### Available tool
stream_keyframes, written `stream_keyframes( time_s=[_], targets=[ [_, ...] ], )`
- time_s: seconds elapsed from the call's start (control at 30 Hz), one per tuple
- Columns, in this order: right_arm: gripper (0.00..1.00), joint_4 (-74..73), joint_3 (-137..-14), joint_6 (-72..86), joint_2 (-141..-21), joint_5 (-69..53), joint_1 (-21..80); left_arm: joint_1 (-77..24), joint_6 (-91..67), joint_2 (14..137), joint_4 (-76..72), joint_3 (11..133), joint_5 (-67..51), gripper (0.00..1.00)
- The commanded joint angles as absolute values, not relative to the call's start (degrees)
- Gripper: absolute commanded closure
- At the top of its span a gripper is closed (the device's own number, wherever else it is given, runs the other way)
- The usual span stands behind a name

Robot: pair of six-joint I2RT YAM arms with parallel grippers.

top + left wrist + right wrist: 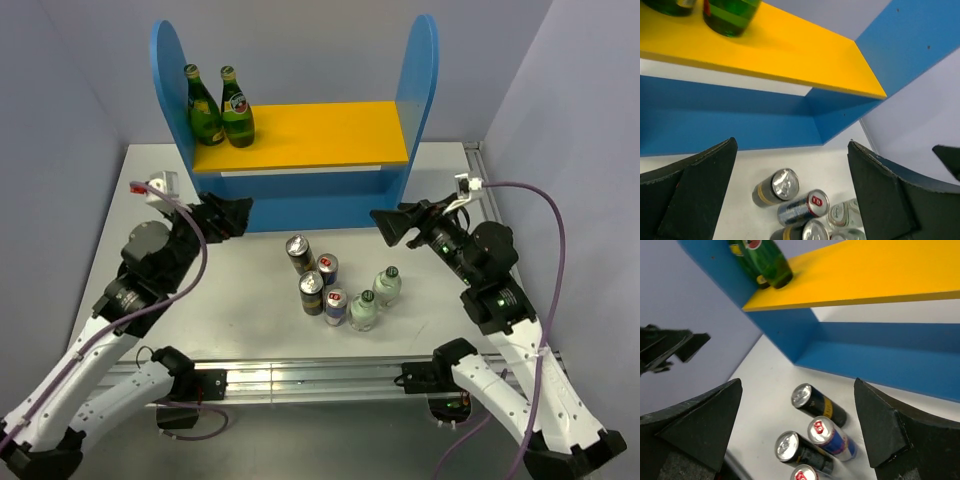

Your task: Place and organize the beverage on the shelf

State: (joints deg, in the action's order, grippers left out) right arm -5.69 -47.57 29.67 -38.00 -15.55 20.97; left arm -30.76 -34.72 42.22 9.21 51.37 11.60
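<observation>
Six drinks stand clustered on the table in front of the shelf (300, 135): two dark cans (299, 253) (312, 292), two blue-and-silver cans (327, 270) (336, 306), and two clear black-capped bottles (387, 286) (364, 310). My left gripper (235, 215) is open and empty, left of the cluster and above the table. My right gripper (390, 225) is open and empty to the right. The left wrist view (792, 150) shows a dark can (776, 187) and a blue-and-silver can (802, 207) between its fingers. The right wrist view (798, 385) shows a dark can (820, 405) and a blue-and-silver can (832, 437).
Two green glass bottles (205, 108) (237, 108) stand at the left end of the yellow-orange upper board, against the left blue panel. The lower level under the board holds nothing that I can see. Grey walls close in the table on three sides.
</observation>
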Motion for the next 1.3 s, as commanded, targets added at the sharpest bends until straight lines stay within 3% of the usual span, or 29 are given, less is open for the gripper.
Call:
stream_keyframes(
  time_s=[0.0, 0.1, 0.27, 0.33, 0.47, 0.6, 0.77, 1.03, 1.27],
  targets=[
    [0.00, -10.19, -47.21, 25.67, -33.33, -6.26, 22.93, -41.02, -31.29, 39.82, 10.81, 52.13, 26.34, 0.01],
    [0.00, -13.69, -46.41, 24.96, -30.60, 4.45, 24.52, -51.57, -31.29, 40.68, 13.52, 52.11, 37.23, 0.01],
    [0.00, -25.98, -51.40, 25.30, -35.22, 32.63, 32.07, -73.15, -40.30, 57.98, 28.42, 58.87, 65.15, 0.01],
    [0.00, -27.94, -52.47, 26.10, -36.56, 35.41, 33.48, -76.28, -46.90, 64.82, 34.96, 63.43, 66.35, 0.02],
    [0.00, -27.78, -51.68, 27.15, -36.39, 37.61, 36.90, -77.43, -43.45, 67.59, 27.02, 59.96, 61.45, 0.02],
    [0.00, -25.94, -48.96, 26.55, -35.16, 35.08, 38.67, -77.34, -32.35, 62.24, 6.80, 50.11, 53.53, 0.01],
    [0.00, -25.75, -48.52, 27.69, -37.17, 31.12, 39.02, -72.18, -35.60, 61.17, 9.66, 49.22, 50.46, 0.01],
    [0.00, -23.12, -44.56, 28.21, -37.97, 29.18, 39.02, -61.01, -33.48, 62.49, -4.03, 42.20, 35.79, 0.01],
    [0.00, -21.98, -42.80, 27.77, -36.12, 29.27, 39.11, -55.99, -31.56, 68.63, -7.03, 44.21, 32.35, 0.01]
  ],
)
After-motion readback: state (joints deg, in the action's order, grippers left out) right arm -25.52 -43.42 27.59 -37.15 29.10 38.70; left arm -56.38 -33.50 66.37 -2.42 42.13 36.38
